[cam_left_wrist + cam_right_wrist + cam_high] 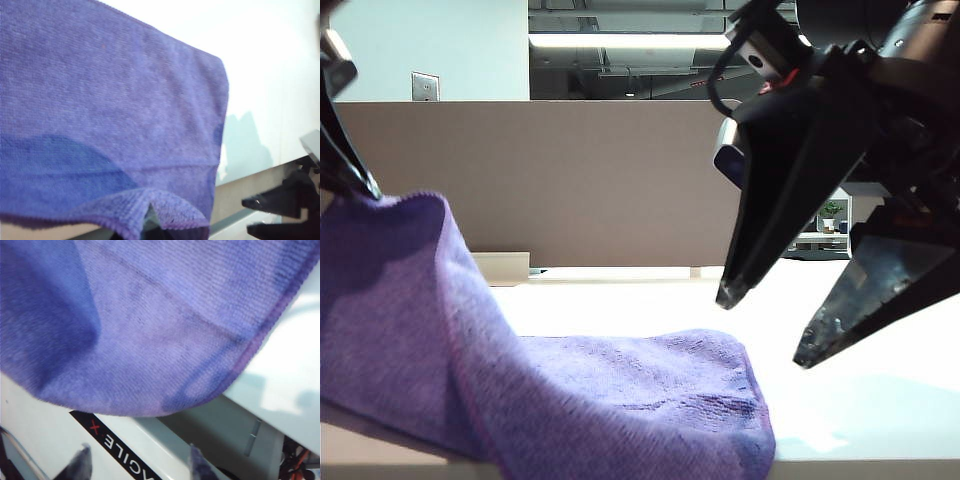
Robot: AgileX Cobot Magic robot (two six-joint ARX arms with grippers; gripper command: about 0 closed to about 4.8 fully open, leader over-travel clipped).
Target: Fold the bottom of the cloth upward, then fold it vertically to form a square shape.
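The cloth (570,400) is a purple towel with a fuzzy ribbed weave and a darker stitched edge. Most of it lies on the white surface (860,400), its rounded, doubled-over end reaching toward the near edge on the exterior view's right of centre. Its other end rises in a steep slope to the upper left of that view, where it hangs from the left tool (360,185).

The left tool is clamped shut on that raised corner of the cloth; in the left wrist view the pinched hem (150,212) sits right at the camera's edge and the cloth (110,110) spreads away from it over the bright surface (280,75).

The right tool (770,325) hangs above the surface to the right of the cloth, apart from it, its two dark pointed fingers (740,285) spread wide with nothing between them. In the right wrist view both fingertips (80,462) show blurred, with the cloth (150,325) beyond them.

There are no containers in view.
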